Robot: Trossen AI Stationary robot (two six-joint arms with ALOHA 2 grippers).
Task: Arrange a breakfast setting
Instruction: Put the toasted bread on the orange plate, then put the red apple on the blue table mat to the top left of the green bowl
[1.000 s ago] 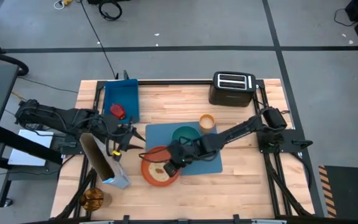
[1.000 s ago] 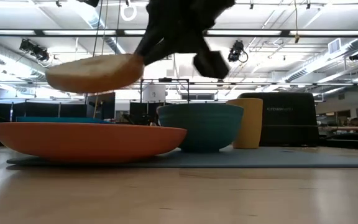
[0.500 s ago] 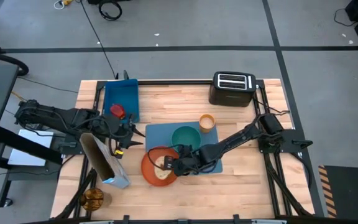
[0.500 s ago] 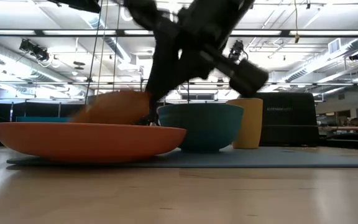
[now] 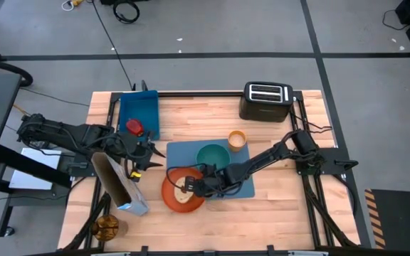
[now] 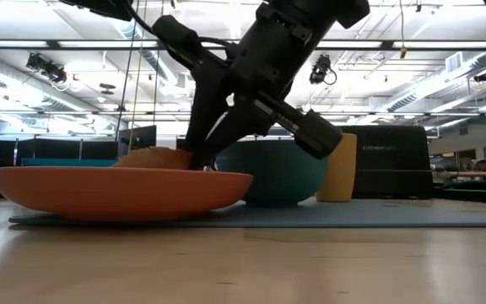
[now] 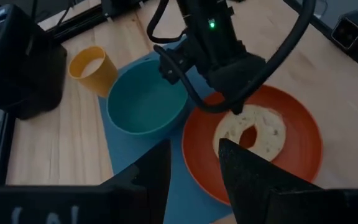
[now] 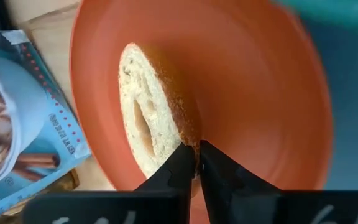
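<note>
Toward the table's front edge: bread piece (image 8: pixel 146 115) lies tilted in the orange plate (image 5: pixel 171 200), cut face up, hole in the middle. Right gripper (image 8: pixel 196 163) is down at the plate's inner side, its 2 fingers pinched almost together on the bread's rim; contact with the crust shows in the right wrist view, so I read this as a thin edge grip, bread resting on the plate.

Handling, judged: bread looks light, dry, crumbly and somewhat springy. A hard squeeze would dent or tear the crust. The rim, across its thickness, is the sensible hold, as now. The plate looks smooth and shallow, so the bread may slide if nudged sideways.

Just left of the plate stands the cereal box (image 5: pixel 124 190), open-topped, likely light, liable to crumple or tip; best taken by the upper body.

Behind the plate, on the blue placemat (image 5: pixel 242 188): teal bowl (image 5: pixel 213 156), then yellow cup (image 5: pixel 238 140) just beside it. Both rigid and light; take them at the rim.

Left gripper (image 7: pixel 191 180) waits above the table's left side, fingers partly apart, nothing between them.

Farther back left: red apple (image 5: pixel 134 127) in the blue bin (image 5: pixel 145 107). Firm, round and smooth; it needs a wide hold across its middle.
</note>
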